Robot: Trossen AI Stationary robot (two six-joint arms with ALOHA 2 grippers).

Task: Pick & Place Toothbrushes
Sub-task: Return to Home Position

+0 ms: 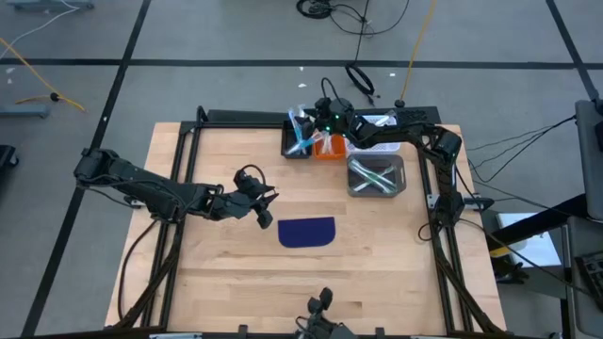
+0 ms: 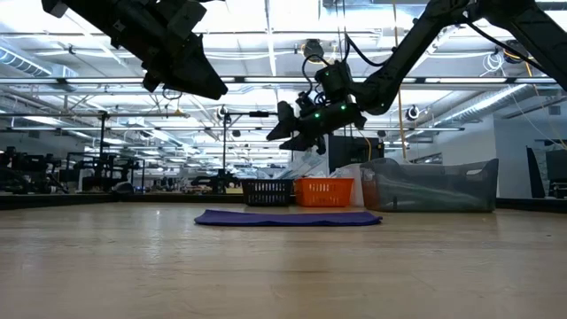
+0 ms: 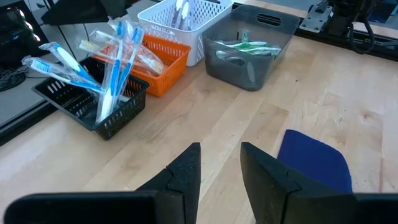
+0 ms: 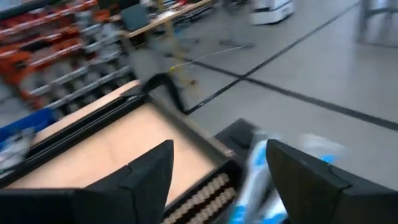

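Light blue toothbrushes point(image 3: 106, 68) stand slanted in a black basket point(image 3: 81, 102), heads sticking out over its rim. More toothbrushes lie in the orange bin point(image 3: 155, 59), the white basket point(image 3: 186, 22) and, green ones point(image 3: 245, 45), in the grey bin point(image 1: 377, 176). My right gripper point(image 1: 308, 122) hangs open above the black basket point(image 1: 296, 141). In its wrist view the blurred blue toothbrushes point(image 4: 252, 180) show between and below the fingers. My left gripper point(image 1: 266, 209) is open, raised over the table's middle, left of the mat.
A dark blue mat point(image 1: 307, 231) lies flat on the wooden table point(image 1: 217, 273), near the middle. The four bins stand in a cluster by the far edge. A black frame point(image 1: 179, 151) runs along the table's sides. Bare wood lies toward the near edge.
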